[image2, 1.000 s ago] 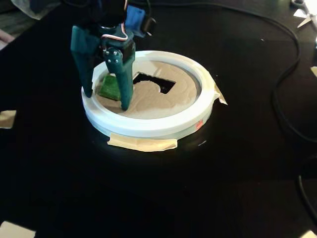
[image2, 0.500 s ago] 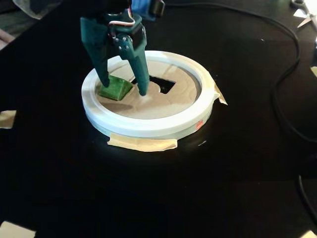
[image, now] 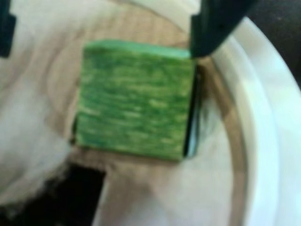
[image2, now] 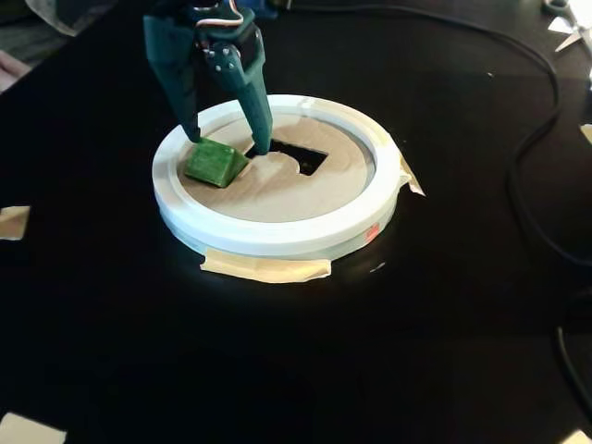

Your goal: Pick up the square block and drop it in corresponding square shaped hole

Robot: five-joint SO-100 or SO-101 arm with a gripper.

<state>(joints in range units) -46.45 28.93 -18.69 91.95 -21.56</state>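
Green square block [image2: 215,163] lies on left side of tan cardboard disc [image2: 277,194] inside white ring. Teal jaws [image2: 228,143] spread, straddling block's far edge, not pinching it. Dark cut-out [image2: 296,155] just right.

Teal claw [image2: 229,141] pointing down, fingers spread apart.

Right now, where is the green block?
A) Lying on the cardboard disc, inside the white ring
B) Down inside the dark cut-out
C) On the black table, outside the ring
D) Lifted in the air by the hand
A: the green block lies on the cardboard disc beside the dark cut-out, with the open hand straddling it.
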